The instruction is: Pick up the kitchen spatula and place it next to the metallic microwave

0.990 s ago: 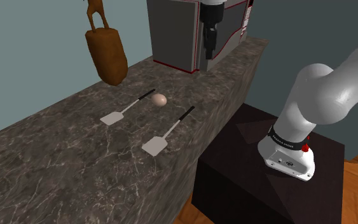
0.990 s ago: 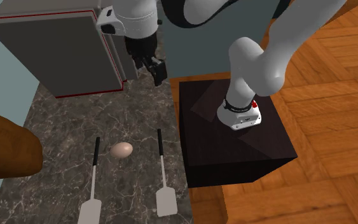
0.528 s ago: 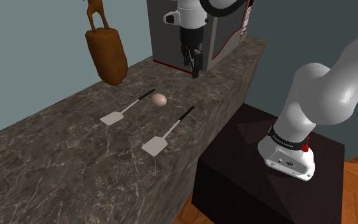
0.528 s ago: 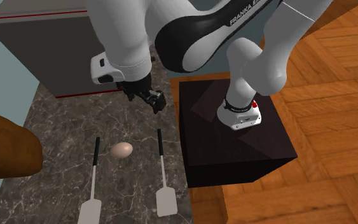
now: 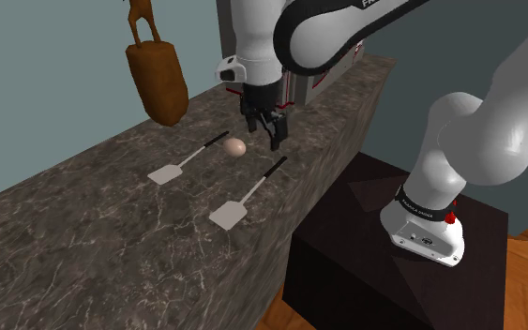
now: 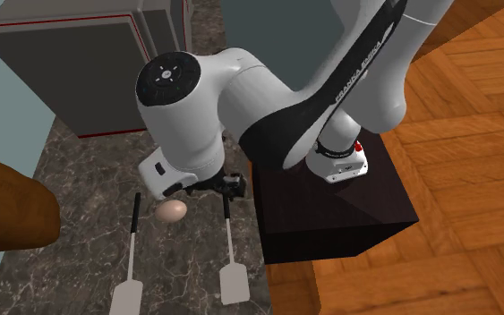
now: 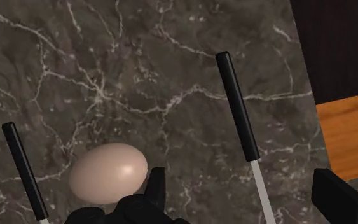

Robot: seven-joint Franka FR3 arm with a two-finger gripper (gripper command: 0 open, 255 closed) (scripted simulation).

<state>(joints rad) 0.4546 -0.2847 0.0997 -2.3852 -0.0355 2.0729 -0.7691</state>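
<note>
**Open gripper held over a spatula's handle on the stone counter**

The gripper (image 5: 265,132) is seen with its fingers spread apart and nothing clasped. It is poised above the black handle of the spatula (image 5: 248,192), which is left lying flat near the counter's (image 5: 83,225) edge on the stand's side, handle end turned towards the microwave (image 6: 71,72) and blade away from it. An egg (image 5: 235,147) is set just beside that handle. A second spatula (image 5: 188,159) is laid beyond the egg, nearer the wall-side edge.
</note>
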